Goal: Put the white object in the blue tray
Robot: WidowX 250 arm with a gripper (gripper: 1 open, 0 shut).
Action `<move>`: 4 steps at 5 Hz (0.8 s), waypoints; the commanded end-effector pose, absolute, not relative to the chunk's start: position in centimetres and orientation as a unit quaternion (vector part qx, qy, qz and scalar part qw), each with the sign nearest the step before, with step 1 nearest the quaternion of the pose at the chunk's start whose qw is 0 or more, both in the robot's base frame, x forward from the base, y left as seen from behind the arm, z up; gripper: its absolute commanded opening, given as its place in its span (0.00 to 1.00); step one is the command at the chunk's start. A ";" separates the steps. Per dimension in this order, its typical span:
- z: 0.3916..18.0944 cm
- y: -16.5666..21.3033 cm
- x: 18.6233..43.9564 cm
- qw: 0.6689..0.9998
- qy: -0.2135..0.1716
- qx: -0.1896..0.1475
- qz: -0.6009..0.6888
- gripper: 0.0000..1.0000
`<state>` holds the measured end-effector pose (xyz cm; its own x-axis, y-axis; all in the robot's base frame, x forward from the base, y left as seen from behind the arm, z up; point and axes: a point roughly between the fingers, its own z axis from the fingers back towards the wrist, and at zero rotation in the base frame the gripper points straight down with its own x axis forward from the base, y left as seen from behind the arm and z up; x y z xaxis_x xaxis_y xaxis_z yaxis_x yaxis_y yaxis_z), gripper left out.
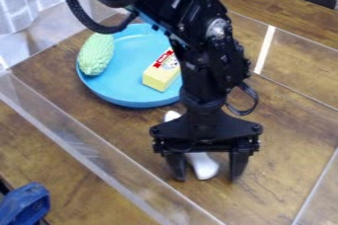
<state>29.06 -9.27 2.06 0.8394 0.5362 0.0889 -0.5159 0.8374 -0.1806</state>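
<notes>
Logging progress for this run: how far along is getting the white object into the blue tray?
Nothing is finished yet: the white object lies on the wooden table, outside the blue tray. In hand: the open end effector straddles it, not yet closed. Left: grasp, lift, carry to the tray, which holds a green object and a yellow block, then release.
</notes>
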 end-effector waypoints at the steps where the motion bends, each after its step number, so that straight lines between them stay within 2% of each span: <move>1: 1.7 -9.1 29.4 0.957 -0.073 -0.074 0.271 1.00; 4: 0.9 -8.8 31.1 0.954 -0.089 -0.078 0.276 1.00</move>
<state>31.03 -9.69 2.14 0.8345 0.5337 0.1368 -0.4992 0.8375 -0.2222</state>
